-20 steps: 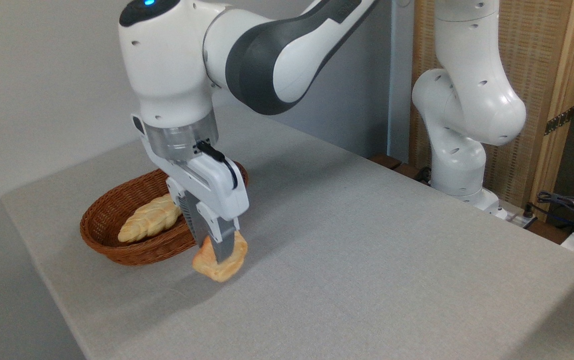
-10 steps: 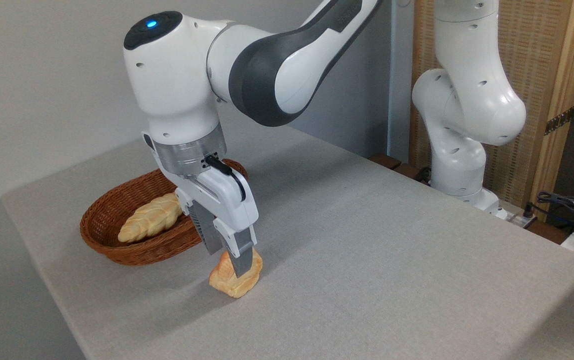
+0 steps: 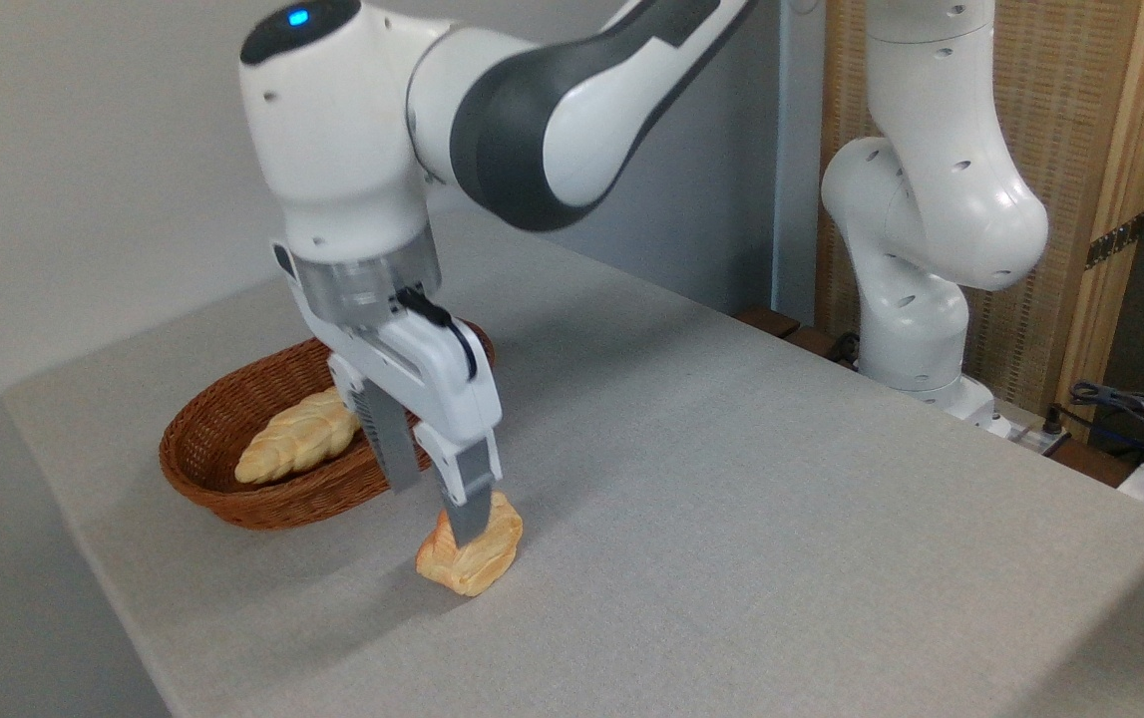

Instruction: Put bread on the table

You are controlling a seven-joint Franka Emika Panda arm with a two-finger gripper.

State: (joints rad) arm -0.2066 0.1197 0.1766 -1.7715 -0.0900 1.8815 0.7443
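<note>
The fingers (image 3: 429,504) have just spread apart and lifted slightly, gripping nothing; the bread (image 3: 472,558) now rests released on the table (image 3: 731,499); placement looks done.

the light-grey fabric-textured tabletop (image 3: 751,519) lies bare from 12 round through 3 to 6 o'clock of the short golden-orange ridged toy bun (image 3: 470,560), so passage there is wide and unblocked. at 10 o'clock of the bun, near but not touching, sits the brown oval wicker basket (image 3: 232,491), its raised rim a low wall; a longer pale braided loaf (image 3: 297,437) fills much of its inside. directly above the bun hang the white gripper's (image 3: 427,489) grey fingers (image 3: 469,507), closing off approach from 12 o'clock overhead. at 8 o'clock the tabletop's near edge is close. far off at 2 o'clock the white arm base (image 3: 916,329) stands beyond the far edge.
</note>
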